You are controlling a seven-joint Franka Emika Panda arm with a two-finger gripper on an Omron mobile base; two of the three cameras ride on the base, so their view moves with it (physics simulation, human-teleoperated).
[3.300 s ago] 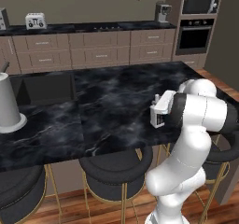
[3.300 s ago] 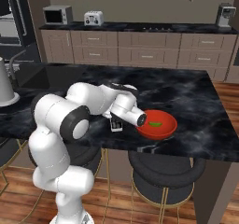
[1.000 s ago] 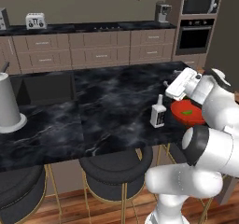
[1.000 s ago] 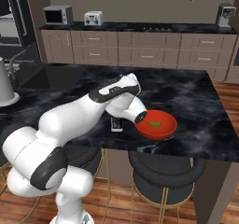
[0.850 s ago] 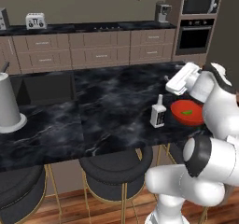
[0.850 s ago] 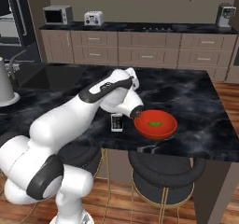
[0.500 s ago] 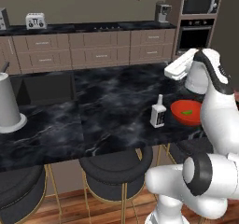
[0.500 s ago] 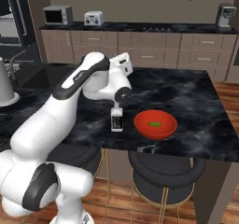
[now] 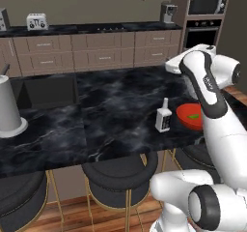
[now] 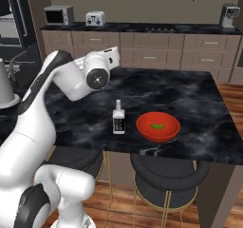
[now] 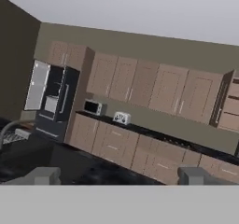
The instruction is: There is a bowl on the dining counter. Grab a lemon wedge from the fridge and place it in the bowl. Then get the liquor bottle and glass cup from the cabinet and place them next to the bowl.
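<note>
Red bowl on black marble
The bowl is red with a green lemon wedge; the liquor bottle is white, dark-labelled; the worktop is black, white-veined.

No text, brand, number or sign can be read anywhere. The liquor bottle on the bench carries a dark label patch on its front, but it is too small and blurred to make out any lettering.
</note>
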